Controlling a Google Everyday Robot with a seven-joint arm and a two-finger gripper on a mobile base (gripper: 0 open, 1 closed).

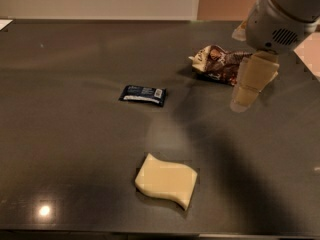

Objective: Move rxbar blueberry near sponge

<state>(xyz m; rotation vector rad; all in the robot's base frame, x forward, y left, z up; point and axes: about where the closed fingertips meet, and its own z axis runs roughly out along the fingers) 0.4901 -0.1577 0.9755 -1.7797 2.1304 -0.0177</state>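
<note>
Right now the rxbar blueberry (143, 94) lies flat on the dark table (75, 149), a little left of the middle, its long side running roughly left to right and a white patch showing near its right end. The sponge (166, 180) sits nearer the front edge, below and slightly right of the bar and well apart from it, with bare table top between the two. Toward the far right a crumpled brown-and-white snack bag (217, 64) rests on the table, farther back than the bar. The gripper (242, 100) hangs at the right side beneath the arm's rounded white housing (282, 19), its beige end pointing down and slightly left and overlapping the right end of the snack bag in this view; it does not touch the table, but whether it touches the bag cannot be told. It is apart from both the bar and the sponge, and it is open. A broad soft shadow runs across the table below the gripper, and a small bright glint shows near the front left corner
</note>
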